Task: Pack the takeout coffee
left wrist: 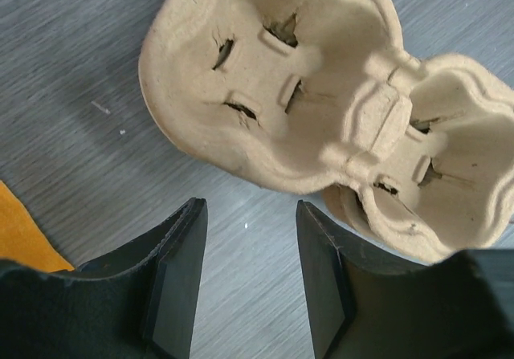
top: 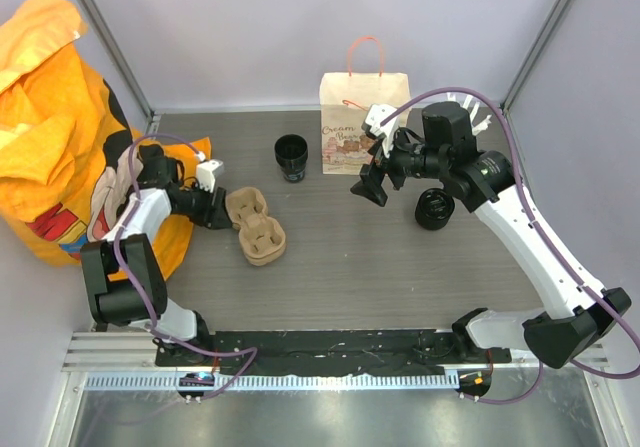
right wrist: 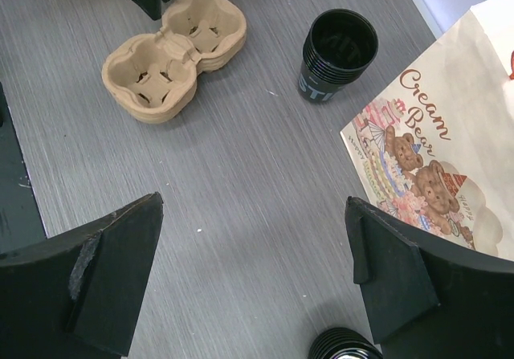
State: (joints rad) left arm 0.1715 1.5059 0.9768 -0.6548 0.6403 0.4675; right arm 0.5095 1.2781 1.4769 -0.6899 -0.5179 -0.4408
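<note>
Overhead view: a fixed camera above and behind both arm bases looks down on the whole grey table [top: 400,277], from far enough to take in both arms. Left wrist view: very close to the tabletop, looking down past the left gripper [left wrist: 249,206] at the brown pulp carrier [left wrist: 305,94], which fills the upper right of the frame. Right wrist view: higher up, facing down and across toward the left arm, through the parted right gripper [right wrist: 250,202]. It shares the carrier with both other views, and shares a stack of black cups [right wrist: 337,54] and the printed paper bag [right wrist: 434,158] with the overhead view.
</note>
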